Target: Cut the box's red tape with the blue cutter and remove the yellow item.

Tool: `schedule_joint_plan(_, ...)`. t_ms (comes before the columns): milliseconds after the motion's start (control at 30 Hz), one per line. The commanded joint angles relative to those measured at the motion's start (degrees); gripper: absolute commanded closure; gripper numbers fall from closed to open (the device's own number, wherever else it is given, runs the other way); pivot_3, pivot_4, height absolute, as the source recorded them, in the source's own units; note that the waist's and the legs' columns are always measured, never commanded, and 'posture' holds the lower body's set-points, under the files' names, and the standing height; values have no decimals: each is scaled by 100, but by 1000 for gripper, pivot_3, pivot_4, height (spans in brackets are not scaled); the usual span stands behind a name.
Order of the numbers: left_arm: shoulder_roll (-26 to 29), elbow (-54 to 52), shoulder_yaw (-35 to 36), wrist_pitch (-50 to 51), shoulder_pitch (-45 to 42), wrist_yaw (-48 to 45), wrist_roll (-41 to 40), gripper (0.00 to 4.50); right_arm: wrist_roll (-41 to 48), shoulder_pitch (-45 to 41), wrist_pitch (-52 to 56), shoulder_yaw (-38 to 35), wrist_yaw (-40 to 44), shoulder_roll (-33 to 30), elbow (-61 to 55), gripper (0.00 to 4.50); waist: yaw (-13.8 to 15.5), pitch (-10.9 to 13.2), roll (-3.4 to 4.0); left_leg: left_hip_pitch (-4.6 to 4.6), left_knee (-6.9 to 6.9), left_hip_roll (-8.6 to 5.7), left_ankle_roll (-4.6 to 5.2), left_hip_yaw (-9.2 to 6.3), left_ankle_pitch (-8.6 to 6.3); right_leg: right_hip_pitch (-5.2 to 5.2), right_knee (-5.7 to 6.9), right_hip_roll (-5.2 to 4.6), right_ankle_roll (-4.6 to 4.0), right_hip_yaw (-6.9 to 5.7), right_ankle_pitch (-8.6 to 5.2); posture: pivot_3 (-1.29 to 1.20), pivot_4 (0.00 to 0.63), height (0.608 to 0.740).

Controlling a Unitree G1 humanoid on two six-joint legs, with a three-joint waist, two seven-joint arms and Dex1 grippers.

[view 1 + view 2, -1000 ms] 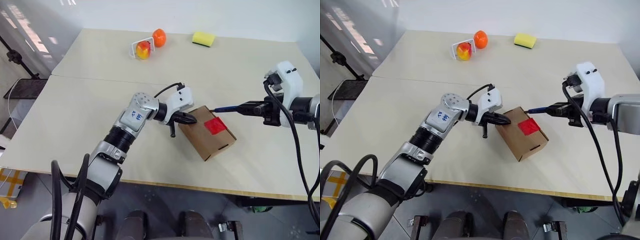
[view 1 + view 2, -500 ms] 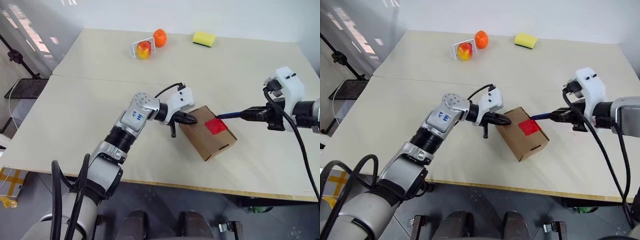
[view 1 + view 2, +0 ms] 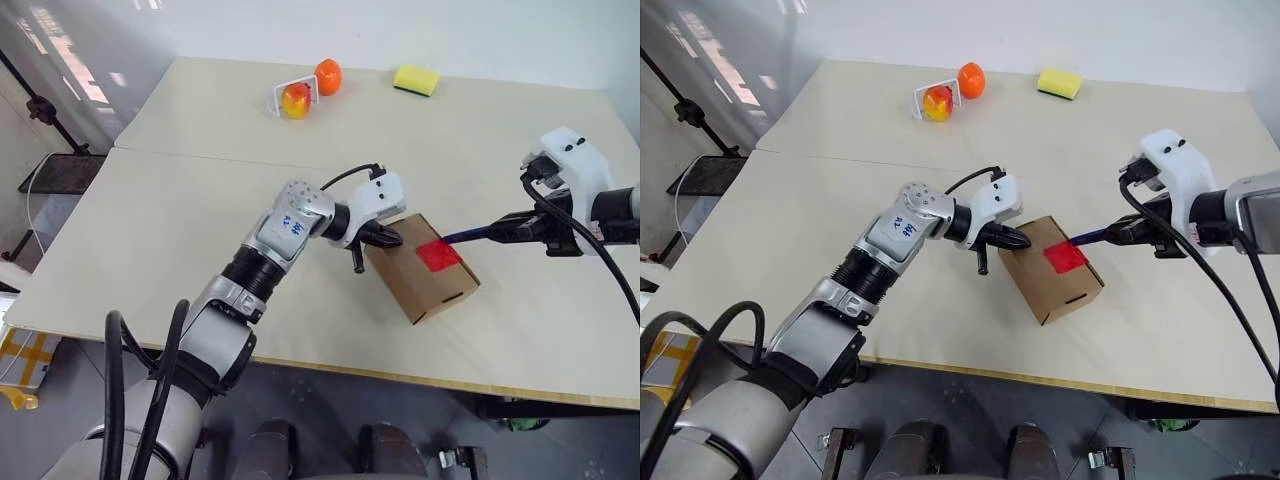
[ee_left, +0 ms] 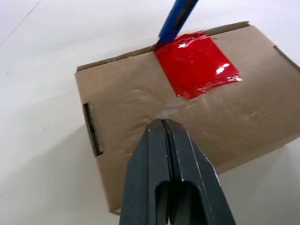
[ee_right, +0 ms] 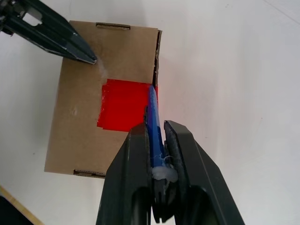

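Pale tabletop (image 3: 180, 210). Left gripper (image 3: 392, 238) clenched empty, pinning box (image 3: 405, 280); right gripper (image 3: 525, 226) grasping blue cutter (image 3: 470, 234), tip at red tape (image 3: 438, 254) edge. Draw slowly along seam.

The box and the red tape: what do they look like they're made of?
The box: plain brown cardboard, matte, with corrugated layers showing at the slot edges. The red tape: likely thin plastic film, glossy, with bright glare and small wrinkles.

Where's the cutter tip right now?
In the left wrist view, the blue cutter tip sits at the red tape edge, on the box flap seam, held by the right gripper.
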Motion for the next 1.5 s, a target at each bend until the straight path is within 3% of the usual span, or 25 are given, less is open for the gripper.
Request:
schedule_joint_plan(33, 3, 332, -224, 211, 48, 156, 340, 4500, 214, -186, 40, 158, 96, -255, 66, 4334, 2, 0, 0, 0, 0, 0, 0, 0, 0, 0, 0, -1, 0, 0, 0, 0, 150, 740)
schedule_joint_plan(500, -129, 503, -294, 189, 36, 273, 455, 4500, 757, -1075, 40, 785, -324, -126, 794, 4334, 3, 0, 0, 2, 8, -2, 9, -1, 4, 9, -1, -7, 8, 1, 4, 0, 150, 740)
schedule_joint_plan(1200, -211, 655, -260, 228, 11, 411, 482, 4500, 1289, -603, 40, 1407, -78, -1067, 357, 4334, 18, -1, -1, 9, 10, -11, 12, -106, 4, 76, -44, -15, 11, -69, 6, 0, 150, 740)
schedule_joint_plan(1500, -271, 751, -312, 170, -1, 472, 520, 4500, 1181, -1021, 40, 1549, -424, -485, 878, 4334, 10, -1, -1, 22, 16, -11, 13, -113, 6, 95, -46, -15, 11, -76, 7, 0, 150, 740)
